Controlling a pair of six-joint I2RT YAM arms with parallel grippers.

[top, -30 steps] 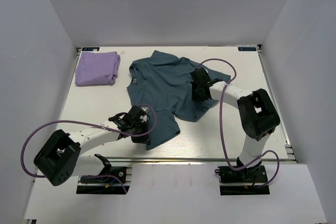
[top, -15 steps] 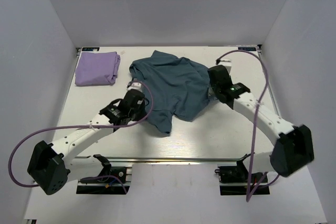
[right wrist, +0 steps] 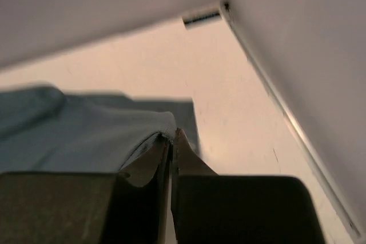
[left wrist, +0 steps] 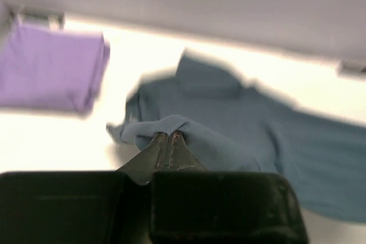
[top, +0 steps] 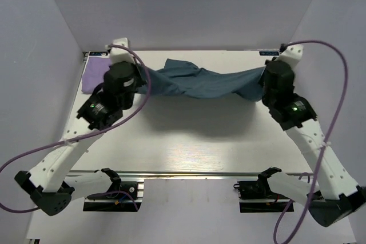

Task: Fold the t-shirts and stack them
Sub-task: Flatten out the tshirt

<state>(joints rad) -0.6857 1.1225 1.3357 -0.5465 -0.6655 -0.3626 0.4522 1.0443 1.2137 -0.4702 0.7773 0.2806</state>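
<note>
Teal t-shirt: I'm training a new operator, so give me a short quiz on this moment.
1. True or false: the teal t-shirt lies flat on the table.
2. Left gripper and right gripper: which is shut on it? A) left only B) right only C) both
3. In which table corner is the folded lavender t-shirt?
Key: 1 false, it hangs stretched between the grippers; 2 C; 3 far left.

slate-blue tee (top: 209, 84); lavender tee (left wrist: 48, 72); white table (top: 189, 141); purple cables (top: 337, 78).
</note>
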